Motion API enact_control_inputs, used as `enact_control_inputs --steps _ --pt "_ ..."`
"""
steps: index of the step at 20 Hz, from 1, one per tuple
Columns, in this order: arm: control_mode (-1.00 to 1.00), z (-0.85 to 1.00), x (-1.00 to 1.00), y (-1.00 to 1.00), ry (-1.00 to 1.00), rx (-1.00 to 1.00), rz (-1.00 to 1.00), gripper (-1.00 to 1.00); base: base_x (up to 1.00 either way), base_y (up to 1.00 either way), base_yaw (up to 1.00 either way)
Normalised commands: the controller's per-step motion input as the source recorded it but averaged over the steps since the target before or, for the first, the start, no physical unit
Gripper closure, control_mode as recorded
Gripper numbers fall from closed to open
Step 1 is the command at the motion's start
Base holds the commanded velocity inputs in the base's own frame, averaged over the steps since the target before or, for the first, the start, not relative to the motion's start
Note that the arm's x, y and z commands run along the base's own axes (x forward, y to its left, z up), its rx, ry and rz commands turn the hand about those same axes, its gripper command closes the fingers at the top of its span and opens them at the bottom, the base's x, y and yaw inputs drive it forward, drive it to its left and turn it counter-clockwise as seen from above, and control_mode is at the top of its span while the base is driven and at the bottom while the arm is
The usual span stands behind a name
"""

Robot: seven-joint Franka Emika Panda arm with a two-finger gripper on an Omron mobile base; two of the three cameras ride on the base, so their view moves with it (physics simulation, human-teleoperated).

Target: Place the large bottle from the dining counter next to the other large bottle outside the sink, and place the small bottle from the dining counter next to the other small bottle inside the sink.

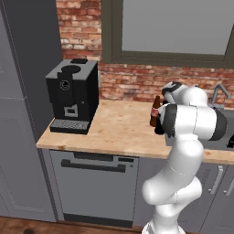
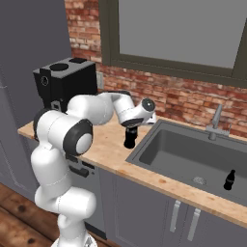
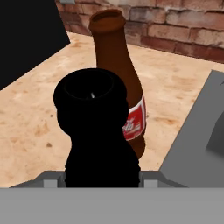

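The hand point(image 2: 130, 126) sits at the middle of the right base view, pointing down over the black large bottle point(image 2: 130, 138), which stands upright on the wooden table point(image 2: 108, 147) just left of the sink point(image 2: 185, 157). In the hand view that bottle point(image 3: 97, 131) rises at the bottom centre, right where the fingertips would be, its open mouth facing the camera. The hand looks closed on its neck at a middling width, though the fingers themselves are hidden behind the glass. My reading is that the bottle is held by the neck so it stays upright and can be stood on its base.

Just beyond it, in the upper centre of the hand view, stands the other large bottle point(image 3: 120, 78), brown with a red label. The 2 are close together, and I cannot tell whether they touch. That pairing fits the task's first half: the black bottle belongs beside the brown one, outside the basin, so this placement seems nearly complete, pending release.

Farther right, at the lower right of the right base view, the other small bottle point(image 2: 229, 180) stands inside the sink, marking where the second delivery goes. At the upper left of that view sits a black coffee machine point(image 2: 65, 84), well apart from the bottles.
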Motion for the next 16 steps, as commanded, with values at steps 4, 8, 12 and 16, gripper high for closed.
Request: enact_control_inputs --steps 4,8,12,16 --pt "-1.00 -0.11 -0.28 0.16 -0.05 0.00 0.00 1.00 0.00 0.00 0.00" --pt "-1.00 -0.14 -0.34 0.20 -0.08 -0.03 0.00 1.00 0.00 0.00 0.00" --pt "-1.00 -0.17 -0.27 0.18 -0.09 -0.07 0.00 1.00 0.00 0.00 0.00" --pt "-1.00 -0.16 -0.09 0.10 -0.10 -0.08 0.00 1.00 0.00 0.00 0.00"
